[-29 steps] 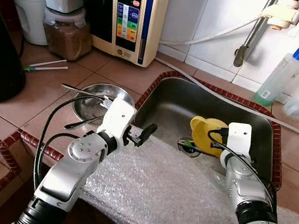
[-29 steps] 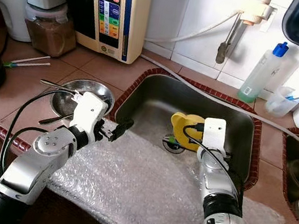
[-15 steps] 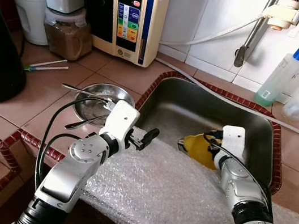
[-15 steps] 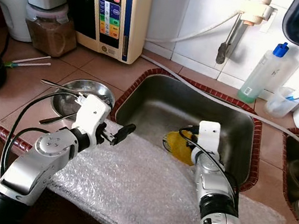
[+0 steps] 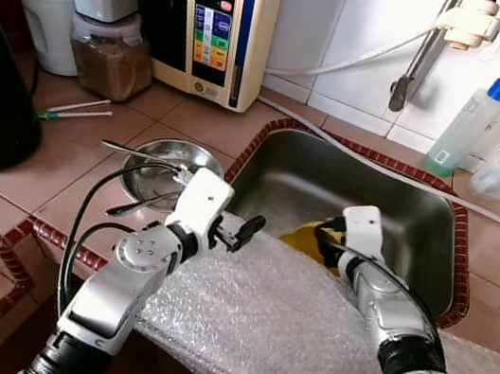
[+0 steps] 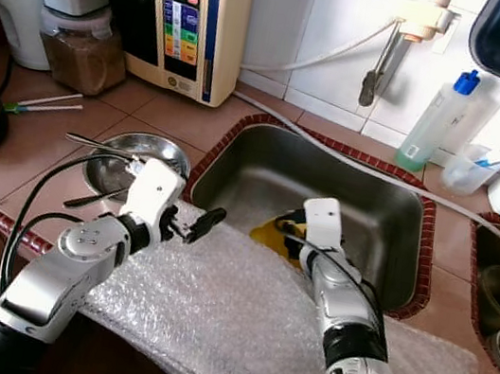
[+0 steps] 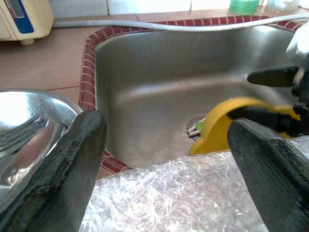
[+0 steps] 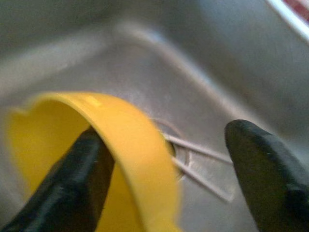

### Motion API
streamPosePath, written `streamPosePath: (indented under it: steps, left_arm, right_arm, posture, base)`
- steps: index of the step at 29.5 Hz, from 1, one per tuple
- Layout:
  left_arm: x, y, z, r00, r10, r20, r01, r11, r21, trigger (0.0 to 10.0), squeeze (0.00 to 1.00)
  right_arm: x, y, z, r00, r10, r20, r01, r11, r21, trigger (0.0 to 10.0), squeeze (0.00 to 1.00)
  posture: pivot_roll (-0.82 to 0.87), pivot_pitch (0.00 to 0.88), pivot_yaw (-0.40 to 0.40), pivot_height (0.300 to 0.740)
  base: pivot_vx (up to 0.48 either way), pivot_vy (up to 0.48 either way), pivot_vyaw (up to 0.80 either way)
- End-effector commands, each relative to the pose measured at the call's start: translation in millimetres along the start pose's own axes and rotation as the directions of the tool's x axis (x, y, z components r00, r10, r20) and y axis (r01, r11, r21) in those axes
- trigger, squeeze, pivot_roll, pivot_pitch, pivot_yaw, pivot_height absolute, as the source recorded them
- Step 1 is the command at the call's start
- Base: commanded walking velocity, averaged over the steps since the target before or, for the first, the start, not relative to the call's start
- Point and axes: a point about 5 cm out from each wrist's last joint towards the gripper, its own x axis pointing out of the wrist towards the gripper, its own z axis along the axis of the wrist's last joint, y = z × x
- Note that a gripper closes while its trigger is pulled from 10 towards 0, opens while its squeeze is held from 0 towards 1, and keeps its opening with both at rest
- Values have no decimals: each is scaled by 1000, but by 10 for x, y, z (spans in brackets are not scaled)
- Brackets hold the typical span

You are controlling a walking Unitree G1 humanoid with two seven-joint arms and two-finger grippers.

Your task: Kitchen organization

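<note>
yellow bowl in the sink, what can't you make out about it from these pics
- Yellow bowl: its near side is hidden behind the bubble wrap in the eye views.
- Right gripper: whether it really pinches the rim; right wrist view is blurred.
- Thin white sticks at the drain: too blurred to identify.

Setting: home kitchen. Evidence: steel sink [image 5: 392, 196] sunk in a terracotta-tiled counter [image 5: 63, 156] with red tile edging, white wall tiles [image 5: 354, 22] behind, tap pipe and hose [image 5: 416, 56] above the basin. On the counter: water-filter appliance [image 5: 222, 24], jar of brown powder [image 5: 111, 53], steel bowl with cutlery [image 5: 168, 159], bottle with blue cap [image 5: 466, 127], bubble wrap [image 5: 303, 330] over the front edge.
</note>
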Motion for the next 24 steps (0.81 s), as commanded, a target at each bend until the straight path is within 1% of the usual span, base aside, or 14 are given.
streamPosePath:
  steps: [1, 3, 6, 9, 10, 12, 13, 14, 16, 17, 18, 20, 22, 24]
  left_arm:
    - [11, -29, 62, 1000, -17, 14, 17, 1000, 10, 10000, 1000]
    - [13, -33, 64, 1000, -18, 15, 18, 1000, 10, 10000, 1000]
    - [14, -34, 63, 1000, -20, 14, 20, 1000, 11, 10000, 1000]
    - [13, -33, 60, 1000, -19, 13, 19, 1000, 11, 10000, 1000]
    - [14, -33, 60, 1000, -18, 12, 18, 1000, 10, 10000, 1000]
    - [15, -34, 60, 1000, -18, 13, 18, 1000, 9, 10000, 1000]
    - [17, -37, 61, 1000, -18, 14, 18, 1000, 9, 10000, 1000]
    - [17, -37, 61, 1000, -18, 14, 18, 1000, 9, 10000, 1000]
    - [20, -39, 60, 1000, -16, 15, 16, 1000, 5, 10000, 1000]
    - [20, -39, 60, 1000, -16, 15, 16, 1000, 5, 10000, 1000]
    - [24, -41, 57, 1000, -13, 14, 13, 1000, 1, 10000, 1000]
    - [28, -47, 54, 1000, -13, 12, 13, 1000, 0, 10000, 1000]
    - [31, -54, 55, 1000, -15, 13, 15, 1000, 1, 10000, 1000]
    - [33, -53, 57, 1000, -15, 13, 15, 1000, 2, 10000, 1000]
  right_arm:
    - [-18, 63, -94, 999, 38, -29, -42, 992, -122, 10000, 1000]
    - [-23, 51, -100, 999, 30, -29, -35, 979, -202, 10000, 1000]
    - [-22, 67, -94, 999, 41, -26, -43, 994, -101, 10000, 1000]
    - [-28, 103, -89, 997, 72, -18, -73, 993, -92, 10000, 1000]
    - [-27, 127, -87, 996, 89, -14, -89, 996, -15, 10000, 1000]
    - [-26, 150, -84, 994, 110, -11, -110, 992, 58, 10000, 1000]
    - [-24, 177, -70, 991, 131, 3, -129, 975, 182, 10000, 1000]
    - [-24, 177, -70, 991, 131, 3, -129, 975, 182, 10000, 1000]
    - [-16, 150, 26, 992, 113, 65, -127, 941, 314, 10000, 1000]
    - [-16, 150, 26, 992, 113, 65, -127, 941, 314, 10000, 1000]
    - [-33, 137, 85, 988, 115, 106, -121, 991, 56, 10000, 1000]
    - [-45, 124, 104, 987, 105, 125, -98, 994, -56, 10000, 1000]
    - [-54, 145, 110, 981, 148, 125, -150, 989, 10, 10000, 1000]
    - [-59, 151, 103, 980, 163, 114, -157, 986, -61, 10000, 1000]
  posture:
    - [90, 0, -44, 740]
    - [90, 0, -44, 740]
    - [90, 0, -42, 740]
    - [90, 0, -43, 740]
    - [89, 0, -45, 740]
    - [89, 0, -45, 740]
    - [88, 0, -47, 740]
    - [88, 0, -47, 740]
    - [86, 0, -49, 740]
    - [86, 0, -49, 740]
    - [83, 0, -52, 740]
    - [82, 0, -52, 740]
    - [82, 0, -52, 740]
    - [82, 0, -52, 740]
  base:
    - [0, 0, 0]
    - [0, 0, 0]
    - [0, 0, 0]
    - [0, 0, 0]
    - [0, 0, 0]
    - [0, 0, 0]
    - [0, 0, 0]
    - [0, 0, 0]
    - [0, 0, 0]
    - [0, 0, 0]
    - [0, 0, 0]
    - [0, 0, 0]
    - [0, 0, 0]
    - [0, 0, 0]
